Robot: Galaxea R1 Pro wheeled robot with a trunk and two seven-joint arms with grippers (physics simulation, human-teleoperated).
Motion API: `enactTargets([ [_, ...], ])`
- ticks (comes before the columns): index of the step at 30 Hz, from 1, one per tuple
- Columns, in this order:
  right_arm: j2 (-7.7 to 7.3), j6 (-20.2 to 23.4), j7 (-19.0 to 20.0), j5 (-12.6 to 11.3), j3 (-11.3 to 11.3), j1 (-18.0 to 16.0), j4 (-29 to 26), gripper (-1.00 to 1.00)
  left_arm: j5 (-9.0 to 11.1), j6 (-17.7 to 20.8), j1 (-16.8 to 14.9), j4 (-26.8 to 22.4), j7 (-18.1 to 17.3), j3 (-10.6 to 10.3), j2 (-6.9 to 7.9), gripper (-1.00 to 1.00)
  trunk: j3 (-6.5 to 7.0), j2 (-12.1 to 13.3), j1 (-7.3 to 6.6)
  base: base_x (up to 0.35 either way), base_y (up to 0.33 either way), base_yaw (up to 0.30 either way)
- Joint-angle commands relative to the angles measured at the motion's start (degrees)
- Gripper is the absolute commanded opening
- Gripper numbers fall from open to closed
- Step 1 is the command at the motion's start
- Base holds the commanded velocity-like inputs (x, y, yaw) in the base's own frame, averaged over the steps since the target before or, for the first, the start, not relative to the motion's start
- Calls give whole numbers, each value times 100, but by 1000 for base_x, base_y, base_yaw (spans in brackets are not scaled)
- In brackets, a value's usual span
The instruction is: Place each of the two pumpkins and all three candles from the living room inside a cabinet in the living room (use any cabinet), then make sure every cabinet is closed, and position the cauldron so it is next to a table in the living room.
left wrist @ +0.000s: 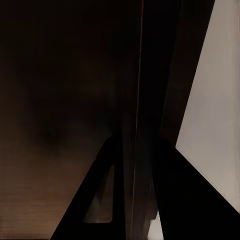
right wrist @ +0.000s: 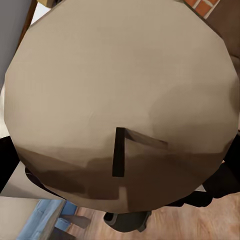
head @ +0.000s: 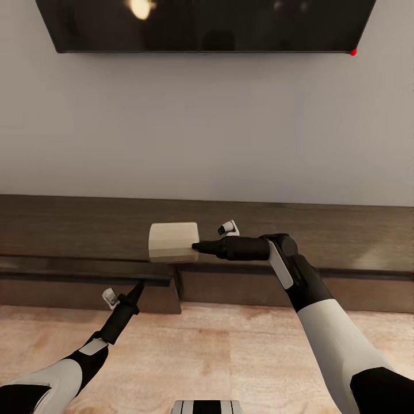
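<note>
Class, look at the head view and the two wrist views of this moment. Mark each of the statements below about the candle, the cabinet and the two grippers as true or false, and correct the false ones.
1. The right gripper holds a beige candle above the cabinet. True.
2. The candle is bright orange and ribbed. False: it is a plain beige cylinder, its flat end facing the right wrist camera.
3. The left gripper is at the front edge of the cabinet's left drawer. True.
4. The left gripper holds a second candle. False: nothing shows in it.
5. A dark screen hangs on the wall above the cabinet. True.
6. The floor is grey carpet. False: it is pale wood.
</note>
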Motion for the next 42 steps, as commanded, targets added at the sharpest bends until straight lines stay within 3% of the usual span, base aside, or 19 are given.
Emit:
enactTargets([
  [1,0,35,8,-14,2,-3,1,-100,24,42,1,128,-7,-321,0,-100,-5,-1,-1,-30,0,0],
  [8,0,35,8,-14,2,-3,1,-100,24,43,1,129,-4,-322,-1,-100,-5,-1,-1,-34,0,0],
  [19,0,35,8,-14,2,-3,1,-100,24,42,1,129,-1,-322,3,-100,-5,-1,-1,-275,0,0],
  [42,0,35,8,-17,2,-3,1,-100,24,51,1,129,3,-319,5,-100,-5,-1,-1,-65,0,0],
])
